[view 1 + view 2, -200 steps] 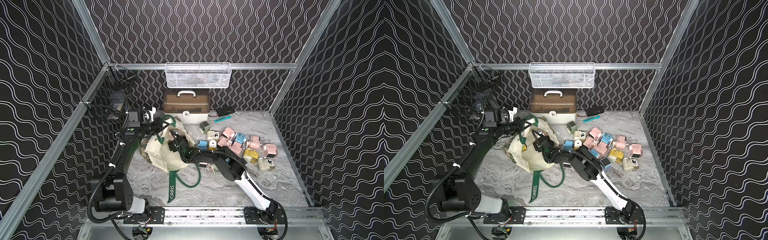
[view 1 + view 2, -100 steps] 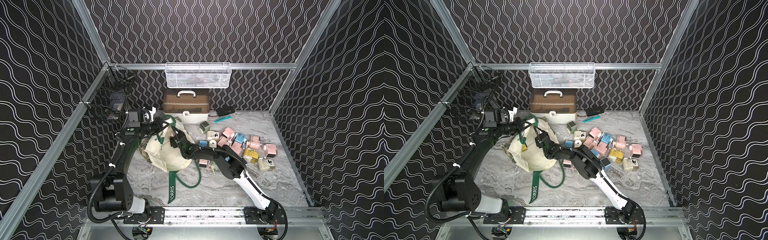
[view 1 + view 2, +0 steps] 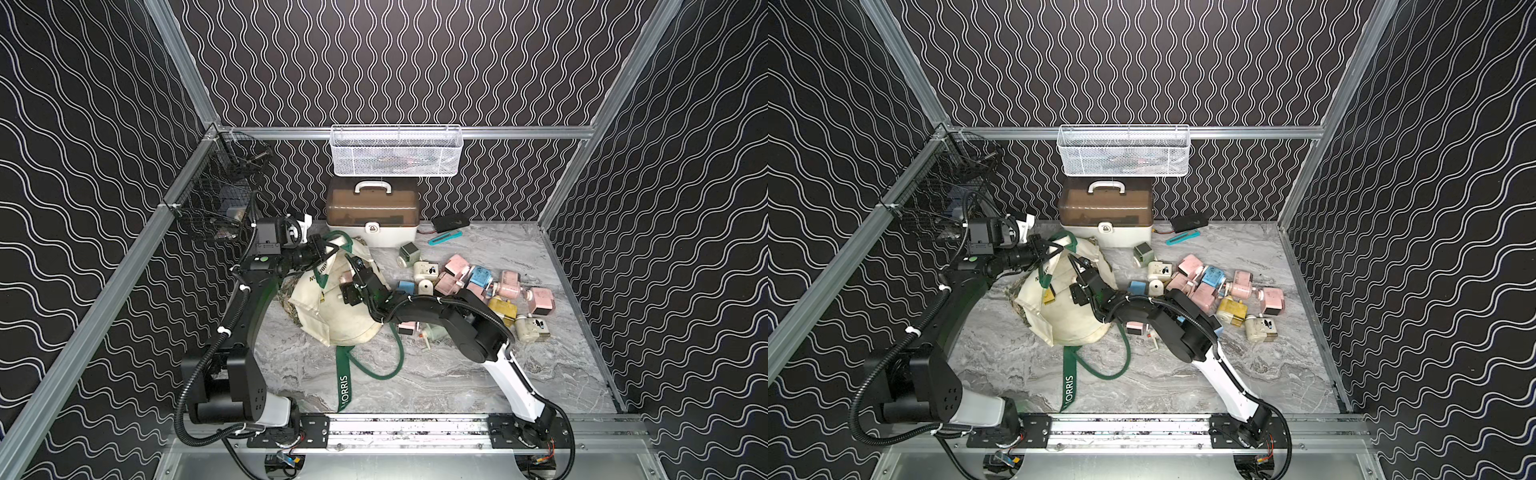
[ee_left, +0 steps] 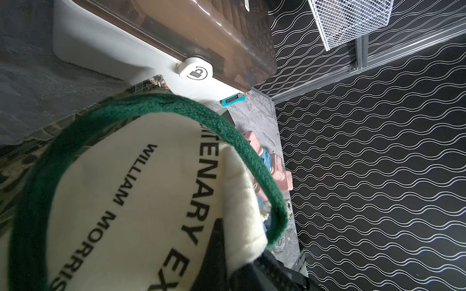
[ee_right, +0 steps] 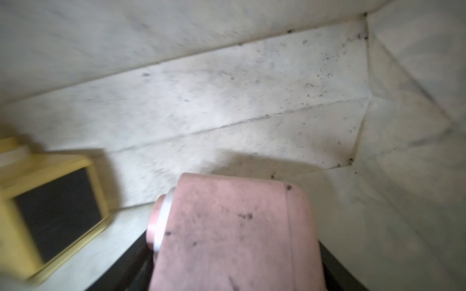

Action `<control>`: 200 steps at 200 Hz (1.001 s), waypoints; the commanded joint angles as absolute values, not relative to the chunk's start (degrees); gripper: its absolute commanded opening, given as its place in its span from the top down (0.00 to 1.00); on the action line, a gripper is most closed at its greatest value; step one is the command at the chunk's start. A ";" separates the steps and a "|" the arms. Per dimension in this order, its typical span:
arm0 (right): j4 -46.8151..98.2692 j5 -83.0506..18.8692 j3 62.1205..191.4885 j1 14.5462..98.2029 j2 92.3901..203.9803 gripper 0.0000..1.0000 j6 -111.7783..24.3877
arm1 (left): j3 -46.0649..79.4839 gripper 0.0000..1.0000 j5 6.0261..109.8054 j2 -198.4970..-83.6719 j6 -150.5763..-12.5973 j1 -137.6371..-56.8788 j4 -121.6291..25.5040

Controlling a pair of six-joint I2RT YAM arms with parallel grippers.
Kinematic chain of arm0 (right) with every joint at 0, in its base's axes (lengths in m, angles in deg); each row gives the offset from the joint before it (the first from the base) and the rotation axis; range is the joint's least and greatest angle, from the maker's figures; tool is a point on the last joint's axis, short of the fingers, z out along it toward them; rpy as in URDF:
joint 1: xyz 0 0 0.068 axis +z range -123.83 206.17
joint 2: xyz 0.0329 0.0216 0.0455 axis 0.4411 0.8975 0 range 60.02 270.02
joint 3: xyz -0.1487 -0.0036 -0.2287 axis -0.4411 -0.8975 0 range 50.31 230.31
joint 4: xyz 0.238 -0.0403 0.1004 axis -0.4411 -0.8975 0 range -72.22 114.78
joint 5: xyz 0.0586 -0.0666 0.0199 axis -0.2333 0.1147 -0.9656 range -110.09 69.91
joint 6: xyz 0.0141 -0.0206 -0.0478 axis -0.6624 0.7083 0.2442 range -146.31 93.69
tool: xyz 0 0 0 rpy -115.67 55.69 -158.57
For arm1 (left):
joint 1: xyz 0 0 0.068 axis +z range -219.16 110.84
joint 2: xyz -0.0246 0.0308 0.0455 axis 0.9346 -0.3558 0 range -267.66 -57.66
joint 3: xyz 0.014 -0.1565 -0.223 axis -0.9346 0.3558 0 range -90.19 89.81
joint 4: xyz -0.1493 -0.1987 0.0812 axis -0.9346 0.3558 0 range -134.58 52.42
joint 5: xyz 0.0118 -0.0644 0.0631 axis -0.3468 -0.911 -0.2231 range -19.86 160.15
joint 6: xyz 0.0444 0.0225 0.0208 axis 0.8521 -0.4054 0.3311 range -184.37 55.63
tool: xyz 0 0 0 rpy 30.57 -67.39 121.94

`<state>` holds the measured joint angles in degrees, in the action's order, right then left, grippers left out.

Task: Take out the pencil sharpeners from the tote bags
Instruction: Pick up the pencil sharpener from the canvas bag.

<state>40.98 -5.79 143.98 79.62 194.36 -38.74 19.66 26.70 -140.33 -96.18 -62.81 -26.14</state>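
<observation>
- Your right gripper point(image 3: 353, 286) is reaching into the mouth of the tote bag point(image 3: 336, 320), at about the same depth as a second ago. Its jaws have been narrowing and are now sitting partly open, pressing on both sides of a pink pencil sharpener point(image 5: 232, 234).
- That is looking like a finished grasp, so the next move is probably lifting it out. The pink one is still lying inside the bag.
- Your left gripper point(image 3: 326, 251) is staying fully closed on the bag's canvas rim beside the green strap point(image 4: 227, 131). It is holding the mouth open as before.
- The right wrist view is giving you the bag's interior. There the pink sharpener is sitting between the dark fingers, and a yellow pencil sharpener point(image 5: 50, 209) is lying just beside it on the lining, though blurred.
- Both top views are hiding that grasp behind the wrist. They are showing instead the loose pencil sharpeners point(image 3: 457, 266) already lying outside, just beside the bag.
- Only the left wrist view is showing the pinch on the canvas up close.
</observation>
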 commanded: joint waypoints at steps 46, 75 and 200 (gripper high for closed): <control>41.96 -8.81 135.04 83.71 183.90 0.40 -35.32 | 19.50 1.00 25.79 -140.00 -96.36 -62.82 -27.79; 41.10 -7.12 129.94 85.19 177.57 0.40 -36.02 | 19.50 1.00 25.79 -140.03 -96.33 -62.80 -27.71; 20.94 6.14 102.13 86.99 137.82 0.40 -52.87 | 19.41 1.00 25.88 -140.36 -96.22 -62.76 -27.53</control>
